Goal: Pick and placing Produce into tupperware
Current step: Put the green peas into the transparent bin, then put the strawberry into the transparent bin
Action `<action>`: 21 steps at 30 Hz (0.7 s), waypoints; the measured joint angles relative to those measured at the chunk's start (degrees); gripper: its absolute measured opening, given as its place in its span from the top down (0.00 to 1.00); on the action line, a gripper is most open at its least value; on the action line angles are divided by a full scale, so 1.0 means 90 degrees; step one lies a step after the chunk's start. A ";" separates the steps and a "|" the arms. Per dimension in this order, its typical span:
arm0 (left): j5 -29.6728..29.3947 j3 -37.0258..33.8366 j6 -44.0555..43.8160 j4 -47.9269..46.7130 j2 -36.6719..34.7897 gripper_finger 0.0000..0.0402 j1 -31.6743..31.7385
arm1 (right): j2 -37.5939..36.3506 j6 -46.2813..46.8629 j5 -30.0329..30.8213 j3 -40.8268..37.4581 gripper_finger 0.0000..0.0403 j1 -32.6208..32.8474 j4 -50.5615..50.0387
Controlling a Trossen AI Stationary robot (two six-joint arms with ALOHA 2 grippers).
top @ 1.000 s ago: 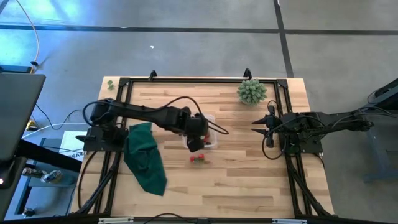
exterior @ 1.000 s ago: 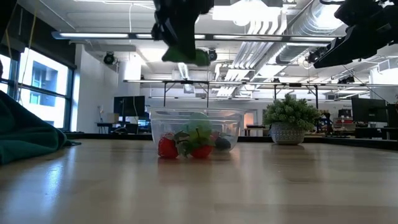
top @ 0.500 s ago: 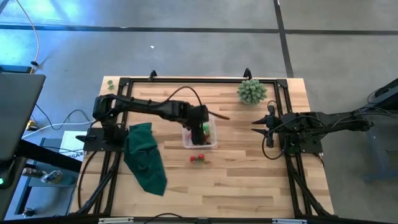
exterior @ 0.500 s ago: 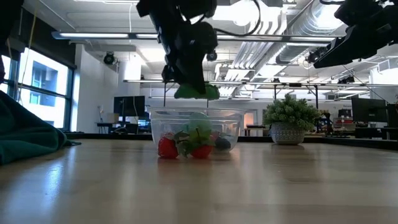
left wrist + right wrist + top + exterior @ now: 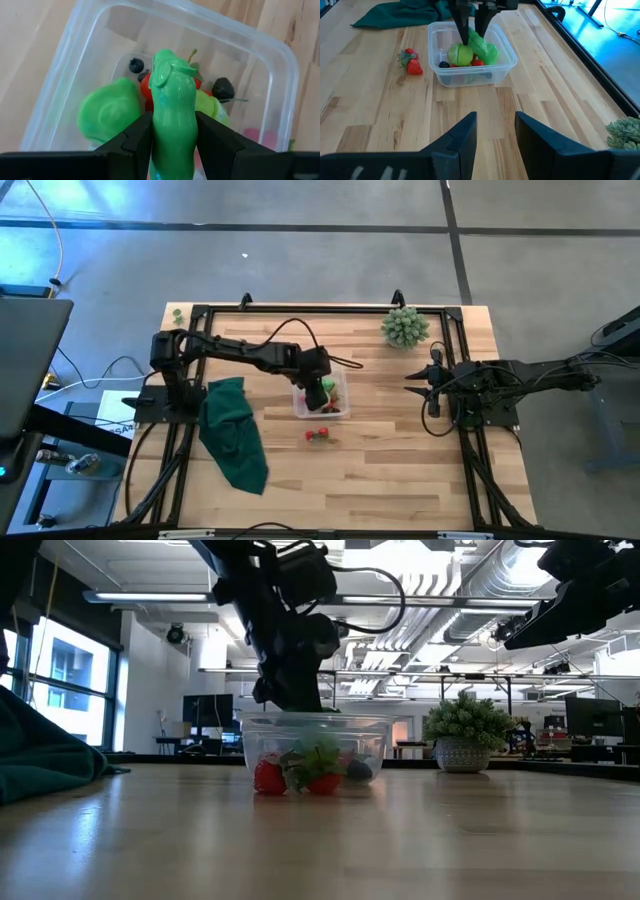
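Observation:
The clear tupperware (image 5: 340,408) stands mid-table with several small pieces of produce in it: a round green one (image 5: 107,109), a red one and dark berries (image 5: 222,88). My left gripper (image 5: 320,386) reaches down into it, shut on a long bright green toy vegetable (image 5: 172,95). Two red strawberries (image 5: 320,435) lie on the table in front of the tupperware's near side. My right gripper (image 5: 495,132) waits at the table's right, open, with nothing between its fingers. My left gripper pinches the green vegetable's two long sides (image 5: 156,131) between its two fingers (image 5: 136,136). The fingers come from above, slanting down, and lie along the vegetable. Its free end (image 5: 489,51) sticks out past the fingertips, tilted, inside the tupperware's walls over the other produce.
A dark green cloth (image 5: 233,432) lies crumpled at the table's left. A pale green spiky plant in a pot (image 5: 405,327) stands at the far right. Black frame rails (image 5: 300,310) run along the table's edges.
My left gripper has gone down and toward the table's far edge with the green vegetable, tipping more steeply. It was above the tupperware's near side; now the vegetable is down inside the rim. My right arm has kept still.

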 joint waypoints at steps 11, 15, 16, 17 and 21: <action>-0.0164 -0.0003 0.0198 0.0061 0.0000 0.65 0.0009 | 0.0000 0.0000 0.0001 0.0000 0.69 0.0000 -0.0001; -0.0166 -0.0003 0.0292 0.0029 0.0000 0.56 0.0009 | 0.0000 0.0000 -0.0001 -0.0001 0.69 0.0001 0.0000; -0.0170 -0.0003 0.0316 0.0014 0.0000 0.54 0.0009 | 0.0000 0.0000 -0.0001 -0.0001 0.69 0.0001 0.0000; -0.0189 -0.0003 0.0335 0.0001 0.0000 0.51 0.0009 | 0.0000 0.0000 0.0002 -0.0001 0.69 0.0000 0.0000; -0.0158 -0.0002 0.0335 -0.0001 0.0000 0.45 0.0009 | 0.0000 0.0000 0.0000 0.0000 0.69 -0.0001 -0.0001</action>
